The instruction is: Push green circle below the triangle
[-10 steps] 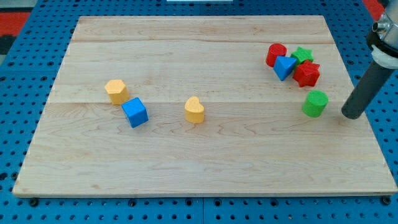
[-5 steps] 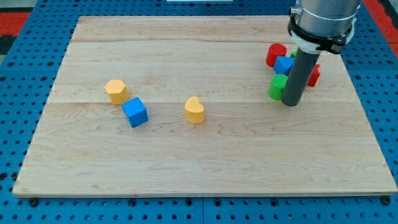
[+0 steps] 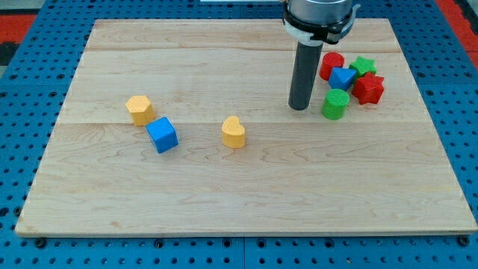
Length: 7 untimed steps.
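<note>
Just to the view's left of the green circle (image 3: 336, 104) sits my tip (image 3: 299, 107), planted on the table (image 3: 224, 194) and clear of the block by a thin strip of wood. No fingers on this arm at all, so there is nothing to call wide, narrow or holding; the rod only shoves.

One camera view, so here is everything in it. Right of my tip and a touch toward the view's top is the blue triangle (image 3: 343, 78), and the green circle lies directly under it, close to its lower edge though I cannot tell if they touch. That reads to me as the task's placement reached, or very nearly. Packed around the triangle are the red block (image 3: 331, 64) at its upper left, the green star (image 3: 363, 65) beyond it, and the red star-like block (image 3: 368, 88) on its far side. That crowd is why I judge any extra nudge risky: a push from my side would drive the circle rightward into the red one.

Well off to my left are the yellow heart (image 3: 234, 131), the blue cube (image 3: 162, 134) and the yellow block (image 3: 139, 109), all out of play.
</note>
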Each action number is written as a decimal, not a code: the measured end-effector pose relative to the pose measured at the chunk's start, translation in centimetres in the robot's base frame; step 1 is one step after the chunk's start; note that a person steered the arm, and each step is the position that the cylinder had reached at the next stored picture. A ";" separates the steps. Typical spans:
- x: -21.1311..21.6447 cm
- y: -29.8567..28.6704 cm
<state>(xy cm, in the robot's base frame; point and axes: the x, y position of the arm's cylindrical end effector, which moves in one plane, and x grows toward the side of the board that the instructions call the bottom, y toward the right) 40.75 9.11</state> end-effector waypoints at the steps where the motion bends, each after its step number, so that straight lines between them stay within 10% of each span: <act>1: 0.3 0.1; 7: -1.2 4.2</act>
